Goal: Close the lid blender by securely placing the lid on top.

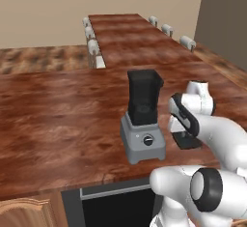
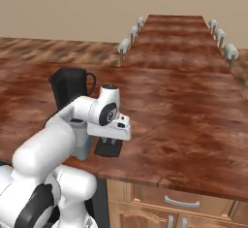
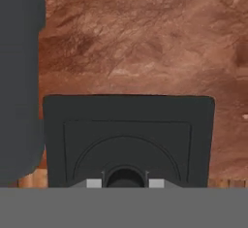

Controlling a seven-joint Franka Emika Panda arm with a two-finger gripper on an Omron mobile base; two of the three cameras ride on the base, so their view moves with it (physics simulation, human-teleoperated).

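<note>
The lid (image 3: 128,139) lies flat on the desk (image 1: 62,124), just beside the blender (image 1: 143,120), whose jar is open. The claw (image 3: 125,182) hovers right over the lid; whether it grips is unclear. Best pinch the centre knob squarely, then lift straight up.

Reddish-brown wood-grain counter (image 1: 58,120), blender (image 1: 143,124) upright near front edge, lid (image 3: 128,135) flat just beside its base

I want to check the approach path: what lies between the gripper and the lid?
Nothing. In the hand view the lid lies flat on the counter right below the gripper, with no object in the stretch between them.
</note>
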